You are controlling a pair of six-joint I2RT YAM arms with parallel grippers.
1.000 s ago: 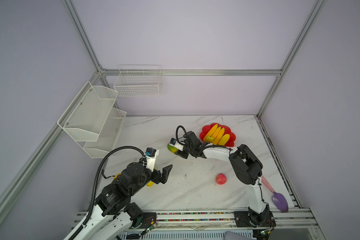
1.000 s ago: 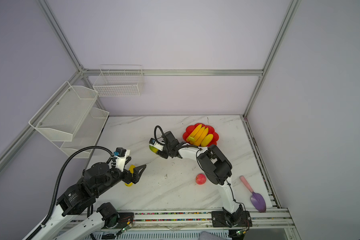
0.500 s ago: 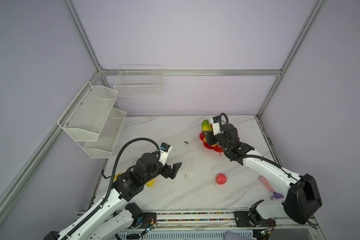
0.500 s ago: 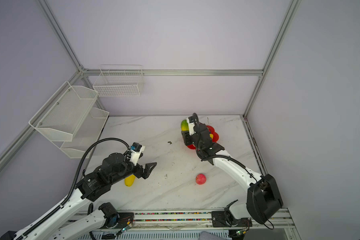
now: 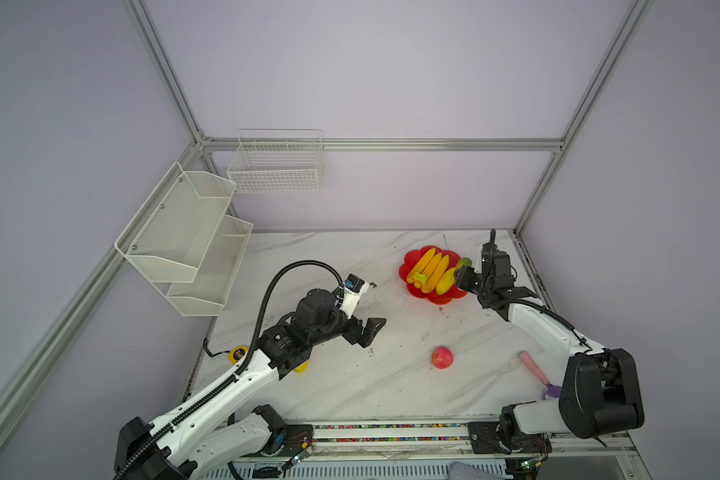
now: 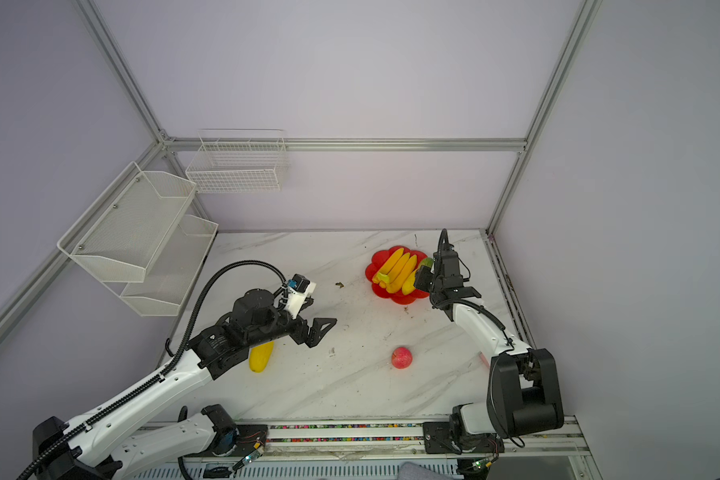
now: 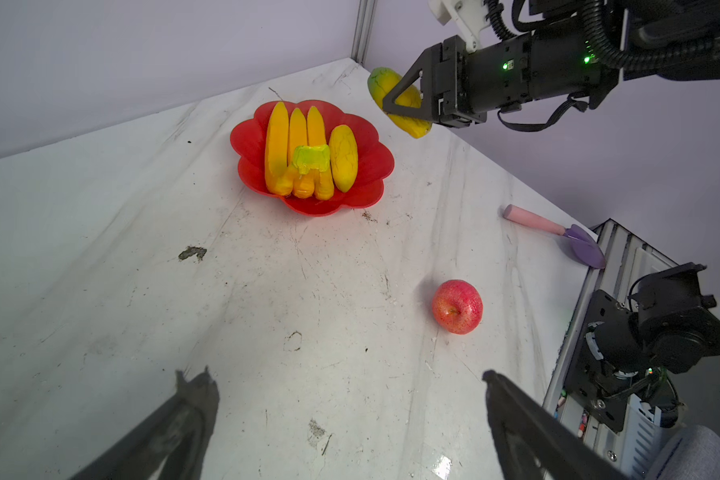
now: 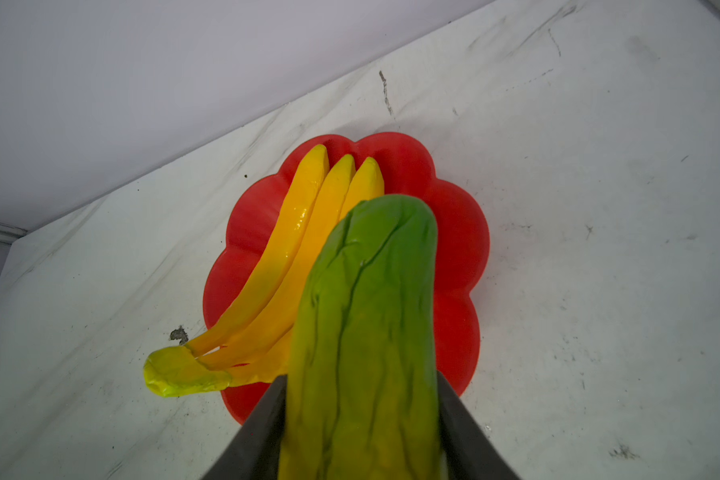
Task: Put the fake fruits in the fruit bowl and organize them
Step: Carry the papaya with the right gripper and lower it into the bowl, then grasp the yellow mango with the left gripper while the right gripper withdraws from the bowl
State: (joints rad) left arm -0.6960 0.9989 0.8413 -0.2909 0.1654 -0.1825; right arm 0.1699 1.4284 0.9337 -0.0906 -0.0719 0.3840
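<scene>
**Right gripper [image 5: 460,272] clamped on the mango-like fruit [image 5: 464,262] at the fruit bowl [image 5: 408,266]; left gripper [image 5: 370,332] wide apart.**

The green-yellow mango-like fruit [image 8: 366,311] sat lengthwise between the right gripper's jaws, its green end projecting past the fingertips. In both top views it was at the bowl's right-hand rim, raised off the table. The jaws were partly closed and pressed both sides of the fruit. The bowl held the banana bunch [image 7: 296,149] and one yellow ridged fruit [image 7: 343,158], side by side. The left gripper held nothing, above bare table [image 7: 100,208]. The apple [image 7: 457,306] lay ahead of it, well apart. A second yellow ridged fruit [image 6: 260,357] lay beneath the left arm.
</scene>
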